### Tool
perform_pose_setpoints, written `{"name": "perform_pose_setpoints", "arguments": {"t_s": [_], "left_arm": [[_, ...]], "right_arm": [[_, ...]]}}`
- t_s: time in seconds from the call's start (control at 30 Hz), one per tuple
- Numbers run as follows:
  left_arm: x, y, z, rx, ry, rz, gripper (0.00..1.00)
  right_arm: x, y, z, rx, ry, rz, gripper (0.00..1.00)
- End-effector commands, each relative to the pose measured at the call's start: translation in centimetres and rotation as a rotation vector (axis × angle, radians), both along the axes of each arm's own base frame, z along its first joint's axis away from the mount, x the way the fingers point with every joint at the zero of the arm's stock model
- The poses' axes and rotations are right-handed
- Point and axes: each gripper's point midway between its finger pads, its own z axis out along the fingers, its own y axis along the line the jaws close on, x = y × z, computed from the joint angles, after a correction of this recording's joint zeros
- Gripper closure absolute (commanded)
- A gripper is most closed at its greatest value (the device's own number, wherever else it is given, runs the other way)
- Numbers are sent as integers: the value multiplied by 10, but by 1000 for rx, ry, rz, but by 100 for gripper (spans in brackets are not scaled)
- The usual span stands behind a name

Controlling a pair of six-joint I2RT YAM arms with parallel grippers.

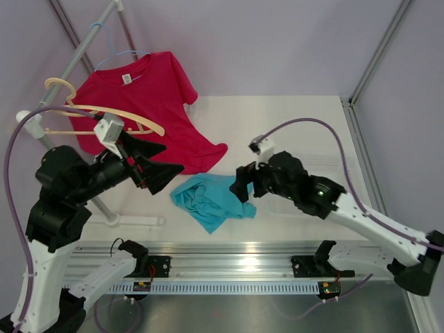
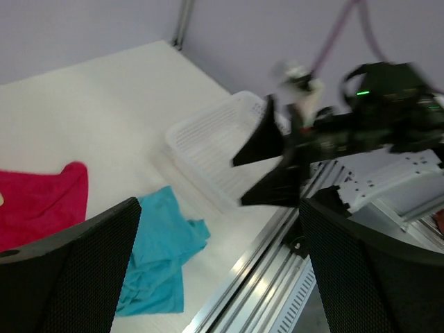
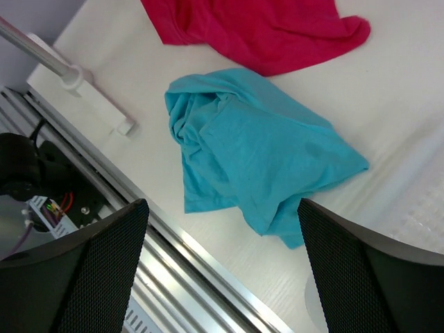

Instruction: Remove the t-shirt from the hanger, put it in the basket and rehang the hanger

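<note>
Because the red t-shirt (image 1: 149, 111) hangs by its neck on the blue hanger (image 1: 111, 48), it is not free yet. The hanger hooks over the metal rack (image 1: 83, 45) at the far left. That holds the top of the shirt up in the air, while its bottom edge droops onto the white surface (image 1: 291, 125). Pale hangers (image 1: 104, 111) sit bare on the same rack, in front of the shirt. A blue-green shirt (image 1: 208, 198) lies crumpled on the surface, just beside the red one's bottom edge.

We see the left tool (image 1: 170, 158) up in the air near the rack, its 2 fingers spread wide with nothing between them. The right tool (image 1: 239, 184) is up in the air too, above the right side of the blue-green shirt, also spread wide and holding nothing. A white basket (image 2: 215, 146) sits near the right arm.

We think the job on the red shirt has not started. The left tool is nearest, so it may need to grab the cloth low down and pull. The pale hangers could get in the way.
</note>
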Motion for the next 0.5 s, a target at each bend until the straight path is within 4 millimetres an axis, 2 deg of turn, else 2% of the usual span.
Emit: {"name": "perform_pose_setpoints", "arguments": {"t_s": [0.0, 0.03, 0.07, 0.1, 0.13, 0.17, 0.23, 0.27, 0.3, 0.33, 0.37, 0.43, 0.47], "left_arm": [[-62, -2, 64, -141, -227, -190, 1], [-74, -3, 67, -155, -233, -233, 1], [-82, -4, 71, -187, -232, -259, 1], [-94, -2, 74, -207, -245, -285, 1], [-104, -3, 74, -223, -237, -326, 1], [-104, -4, 65, -220, -217, -338, 1], [-111, -2, 56, -217, -225, -347, 1], [-105, -5, 41, -205, -195, -342, 1], [-109, -2, 36, -203, -208, -339, 1], [-108, -2, 29, -192, -206, -334, 1], [-107, -2, 23, -185, -207, -329, 1], [-108, -1, 7, -169, -203, -332, 1], [-111, 0, 8, -170, -211, -334, 1]], "right_arm": [[18, 46, -16, -13, -6, 101, 4], [19, 71, -30, -1, 27, 170, 4], [21, 82, -38, 0, 50, 193, 4], [25, 93, -37, 5, 62, 204, 4], [33, 105, -57, -24, 100, 200, 4], [38, 110, -63, -32, 107, 197, 4], [56, 120, -87, -94, 128, 155, 3], [61, 122, -96, -122, 136, 142, 3], [71, 131, -109, -159, 155, 131, 4], [72, 133, -120, -192, 179, 136, 3], [76, 139, -121, -196, 182, 143, 3], [79, 144, -161, -270, 241, 148, 3], [80, 145, -159, -266, 240, 147, 3]]}}
